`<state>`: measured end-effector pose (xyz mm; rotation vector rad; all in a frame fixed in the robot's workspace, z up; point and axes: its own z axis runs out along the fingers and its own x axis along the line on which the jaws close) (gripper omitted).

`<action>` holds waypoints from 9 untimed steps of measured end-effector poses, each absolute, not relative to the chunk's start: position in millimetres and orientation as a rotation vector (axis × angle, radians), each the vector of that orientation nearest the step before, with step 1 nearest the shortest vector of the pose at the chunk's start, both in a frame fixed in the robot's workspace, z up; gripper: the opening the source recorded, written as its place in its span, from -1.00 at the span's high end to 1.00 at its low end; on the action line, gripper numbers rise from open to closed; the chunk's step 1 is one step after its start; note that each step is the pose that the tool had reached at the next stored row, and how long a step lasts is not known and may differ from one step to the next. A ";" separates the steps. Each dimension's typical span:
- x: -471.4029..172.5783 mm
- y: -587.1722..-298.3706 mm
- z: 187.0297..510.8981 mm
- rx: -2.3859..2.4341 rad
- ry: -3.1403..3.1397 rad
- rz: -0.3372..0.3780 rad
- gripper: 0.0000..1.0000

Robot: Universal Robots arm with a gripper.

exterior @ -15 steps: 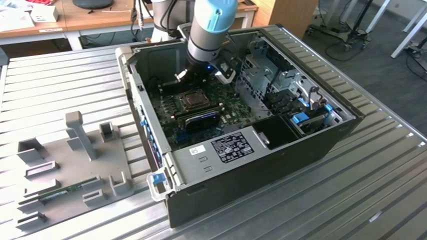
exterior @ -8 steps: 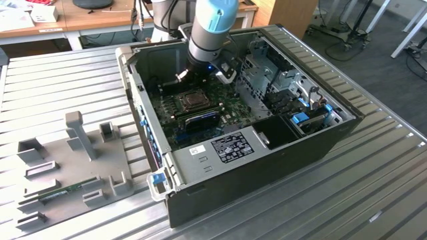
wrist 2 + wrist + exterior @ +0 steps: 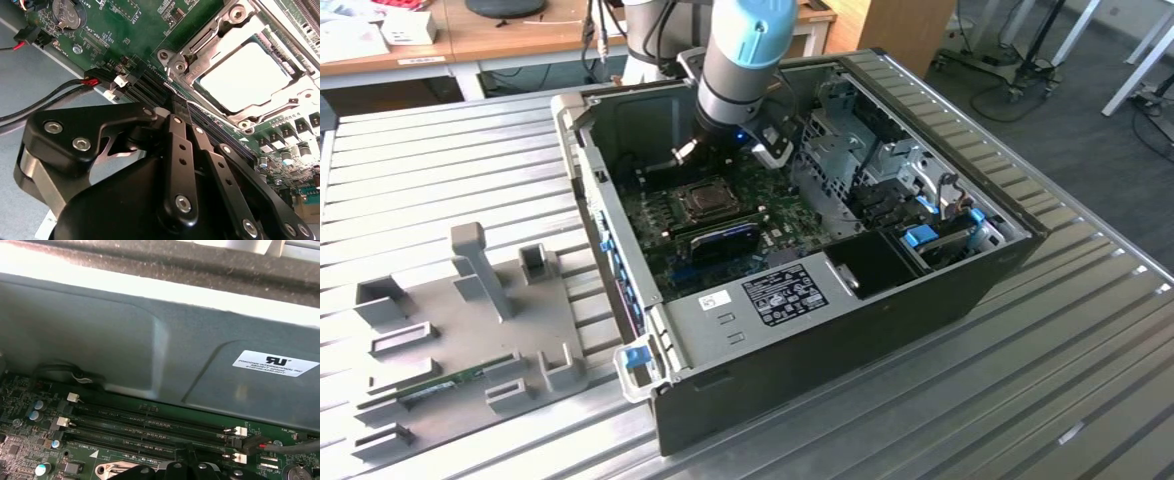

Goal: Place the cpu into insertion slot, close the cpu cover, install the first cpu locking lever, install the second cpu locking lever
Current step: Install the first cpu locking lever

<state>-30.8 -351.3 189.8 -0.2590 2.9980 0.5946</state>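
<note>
The cpu point(image 3: 247, 75) lies in the insertion slot point(image 3: 708, 201), its pale face showing through the window of the cpu cover point(image 3: 192, 62). That silver cover lies flat over the socket. My gripper point(image 3: 180, 107) is shut, with nothing visible between its black fingers. Its tips hover over the long black memory slots point(image 3: 150, 426) just beside the socket's corner. In the exterior view the arm's wrist point(image 3: 727, 105) reaches down into the open computer case, behind the socket. I cannot tell how the locking levers stand.
The case's grey wall point(image 3: 150, 340) rises close behind the memory slots. Red and black cables point(image 3: 60, 95) run beside the board. A perforated drive cage point(image 3: 854, 160) stands at the exterior view's right. A grey fixture plate point(image 3: 454, 330) lies on the table outside.
</note>
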 end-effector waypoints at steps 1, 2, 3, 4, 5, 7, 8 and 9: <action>-30.8 -351.3 189.6 -0.259 2.998 0.595 0.80; -30.8 -351.1 189.2 -0.259 2.998 0.596 0.80; -30.8 -351.1 189.1 -0.259 2.998 0.595 0.80; -30.8 -351.2 189.1 -0.259 2.998 0.595 0.80; -30.8 -351.2 189.2 -0.259 2.998 0.595 0.80; -30.8 -351.3 189.2 -0.259 2.998 0.594 0.80; -30.8 -351.3 189.2 -0.259 2.998 0.594 0.80; -30.8 -351.3 189.2 -0.259 2.998 0.594 0.80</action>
